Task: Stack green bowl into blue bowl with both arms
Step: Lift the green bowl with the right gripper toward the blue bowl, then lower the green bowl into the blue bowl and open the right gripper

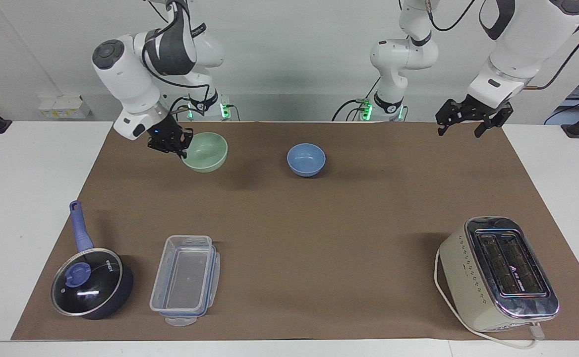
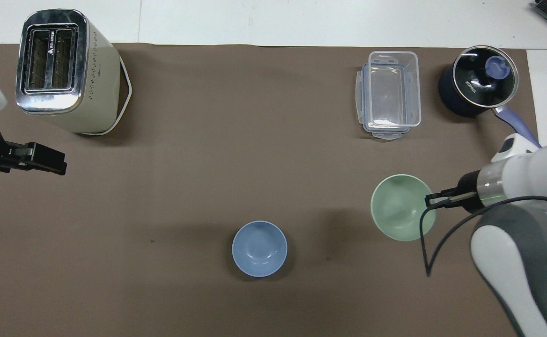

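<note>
Right tool (image 1: 179, 148) clamps green bowl (image 1: 206, 152) by rim, raised above mat, beside blue bowl (image 1: 306, 159). Left tool (image 1: 469, 120) waits spread wide, holding nothing, over counter edge.

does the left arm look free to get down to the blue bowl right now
Probably yes. The left claw is open, holds nothing and hangs over the mat's edge; nothing stands between it and the blue bowl. The right claw carries the green bowl beside it.

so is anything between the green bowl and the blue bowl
Nothing visible. The right gripper holds the green bowl by its rim, up over bare mat, and only bare mat separates it from the blue bowl. The left gripper waits, open, at its own end.
</note>
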You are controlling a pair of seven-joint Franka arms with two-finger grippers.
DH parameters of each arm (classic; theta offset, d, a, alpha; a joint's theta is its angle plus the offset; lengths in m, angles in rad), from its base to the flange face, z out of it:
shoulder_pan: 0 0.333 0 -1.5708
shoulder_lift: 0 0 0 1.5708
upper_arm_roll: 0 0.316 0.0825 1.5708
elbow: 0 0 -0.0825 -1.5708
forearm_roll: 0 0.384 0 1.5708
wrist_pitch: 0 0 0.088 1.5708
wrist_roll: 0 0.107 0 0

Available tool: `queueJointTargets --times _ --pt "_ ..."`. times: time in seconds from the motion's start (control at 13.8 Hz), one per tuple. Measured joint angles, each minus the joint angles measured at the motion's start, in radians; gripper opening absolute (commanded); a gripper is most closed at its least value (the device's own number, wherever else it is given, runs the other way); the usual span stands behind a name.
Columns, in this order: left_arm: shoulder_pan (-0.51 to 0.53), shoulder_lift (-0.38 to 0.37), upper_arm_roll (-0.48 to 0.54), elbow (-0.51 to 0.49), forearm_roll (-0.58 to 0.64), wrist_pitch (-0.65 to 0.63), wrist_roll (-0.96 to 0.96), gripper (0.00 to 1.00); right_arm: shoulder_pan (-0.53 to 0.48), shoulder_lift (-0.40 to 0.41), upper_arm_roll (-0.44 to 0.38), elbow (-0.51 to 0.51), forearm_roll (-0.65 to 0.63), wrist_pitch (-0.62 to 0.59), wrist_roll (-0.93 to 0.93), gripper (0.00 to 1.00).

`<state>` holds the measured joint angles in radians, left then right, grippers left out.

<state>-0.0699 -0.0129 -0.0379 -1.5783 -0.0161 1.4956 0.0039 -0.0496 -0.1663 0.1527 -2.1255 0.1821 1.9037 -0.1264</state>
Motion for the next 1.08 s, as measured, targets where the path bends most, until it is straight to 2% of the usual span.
queueJointTargets --times 0.36,0.58,0.87,1.08 --pt "0.000 0.000 0.000 0.000 0.000 0.000 0.000 1.00 0.235 0.006 0.004 -0.007 0.001 0.083 0.248 0.00" --pt "0.000 0.000 0.000 0.000 0.000 0.000 0.000 1.00 0.403 0.040 0.007 -0.024 0.001 0.160 0.441 0.00" --pt "0.000 0.000 0.000 0.000 0.000 0.000 0.000 1.00 0.496 0.078 0.005 -0.052 0.001 0.228 0.515 0.00" --pt "0.000 0.000 0.000 0.000 0.000 0.000 0.000 1.00 0.555 0.140 0.005 -0.065 0.000 0.317 0.573 0.00"
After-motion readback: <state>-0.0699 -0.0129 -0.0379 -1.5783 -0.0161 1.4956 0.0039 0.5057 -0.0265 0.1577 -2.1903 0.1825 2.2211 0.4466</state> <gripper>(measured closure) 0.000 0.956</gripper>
